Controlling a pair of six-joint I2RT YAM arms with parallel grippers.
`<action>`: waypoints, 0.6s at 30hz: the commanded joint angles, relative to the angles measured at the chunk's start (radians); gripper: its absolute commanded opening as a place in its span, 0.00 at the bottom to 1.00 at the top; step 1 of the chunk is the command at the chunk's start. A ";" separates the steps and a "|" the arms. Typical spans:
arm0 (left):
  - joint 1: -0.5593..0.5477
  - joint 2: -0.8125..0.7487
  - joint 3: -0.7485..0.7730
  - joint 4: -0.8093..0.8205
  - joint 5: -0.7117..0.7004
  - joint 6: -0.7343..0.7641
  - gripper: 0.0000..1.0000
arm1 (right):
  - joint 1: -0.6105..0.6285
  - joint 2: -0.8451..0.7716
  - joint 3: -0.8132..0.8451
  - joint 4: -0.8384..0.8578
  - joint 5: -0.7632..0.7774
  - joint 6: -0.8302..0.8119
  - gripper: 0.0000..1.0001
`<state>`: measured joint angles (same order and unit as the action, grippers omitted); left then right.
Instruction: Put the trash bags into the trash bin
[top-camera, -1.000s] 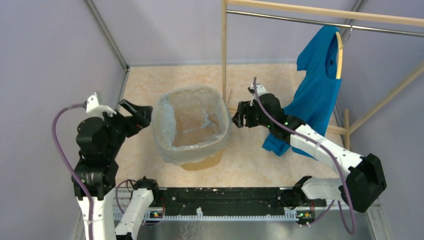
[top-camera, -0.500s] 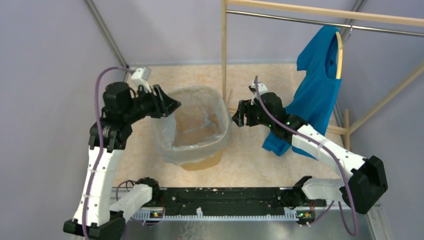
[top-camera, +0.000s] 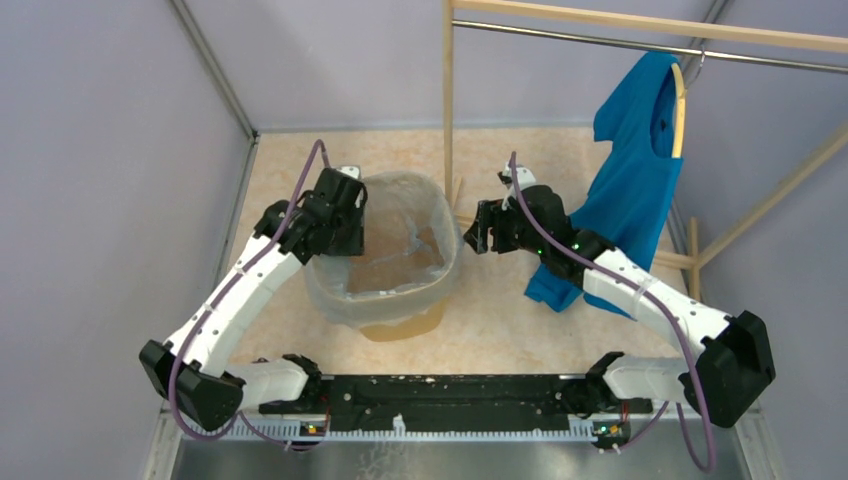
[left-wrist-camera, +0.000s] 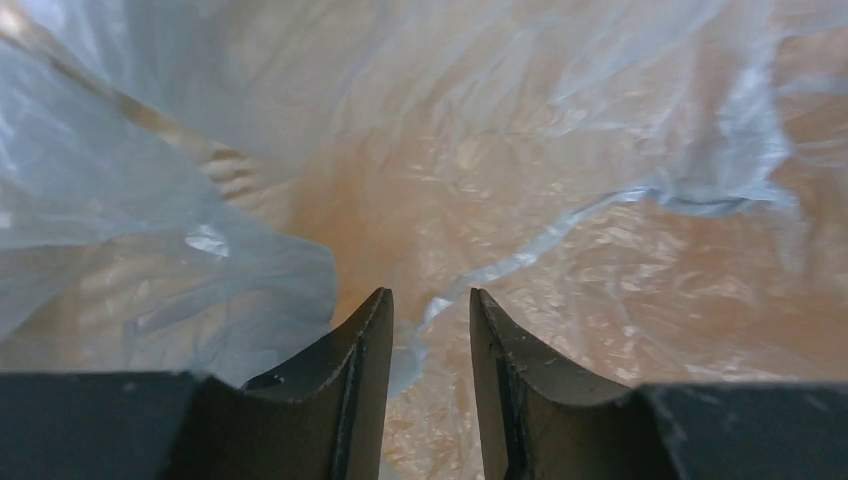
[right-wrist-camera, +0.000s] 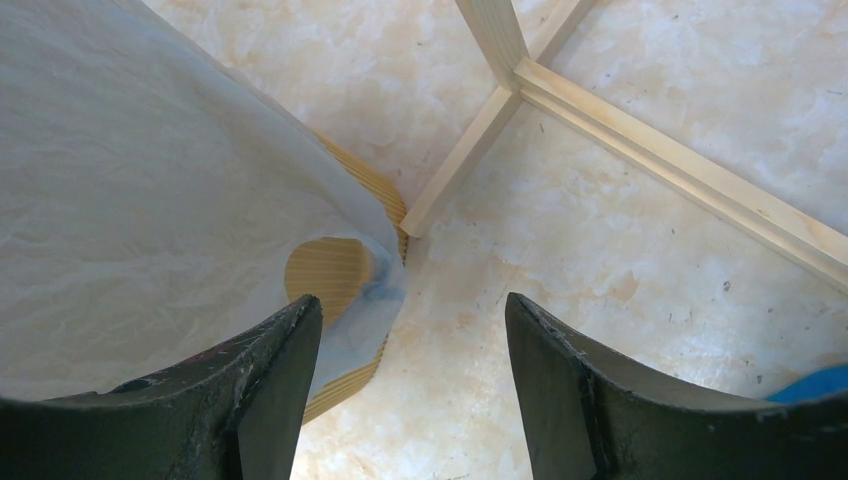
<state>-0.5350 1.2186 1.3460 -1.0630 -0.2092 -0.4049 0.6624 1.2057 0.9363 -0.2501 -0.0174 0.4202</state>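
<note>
done: trash bag (top-camera: 385, 215) already lines trash bin (top-camera: 405, 325), film over rim
left to do: probably settling film inside
left gripper (left-wrist-camera: 429, 295): narrow, inside bag; grip unclear
right gripper (right-wrist-camera: 412, 305): wide, empty

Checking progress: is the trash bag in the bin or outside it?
In: the trash bag lines the inside of the bin, its edge folded over the rim and down the outer wall.

**Film, plastic, wood**

You see the trash bag (left-wrist-camera: 600, 150) as thin, glossy, crinkled plastic film. The trash bin (right-wrist-camera: 330, 272) under it is finely ribbed yellow plastic. The rack (right-wrist-camera: 640, 155) is bare pale wood, and the bench (right-wrist-camera: 650, 260) is smooth and mottled like stone.
</note>
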 joint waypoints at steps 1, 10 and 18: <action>-0.002 -0.028 -0.031 -0.026 -0.085 -0.032 0.41 | -0.005 -0.001 0.000 0.030 -0.005 0.006 0.68; -0.078 0.024 0.129 0.102 0.184 0.014 0.68 | -0.005 -0.004 -0.009 0.037 -0.011 0.002 0.68; -0.181 0.153 0.040 0.195 0.084 -0.023 0.74 | -0.006 -0.019 -0.042 0.051 -0.010 0.012 0.69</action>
<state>-0.7132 1.3357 1.4879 -0.9550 -0.0978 -0.4122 0.6624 1.2057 0.9070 -0.2363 -0.0246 0.4221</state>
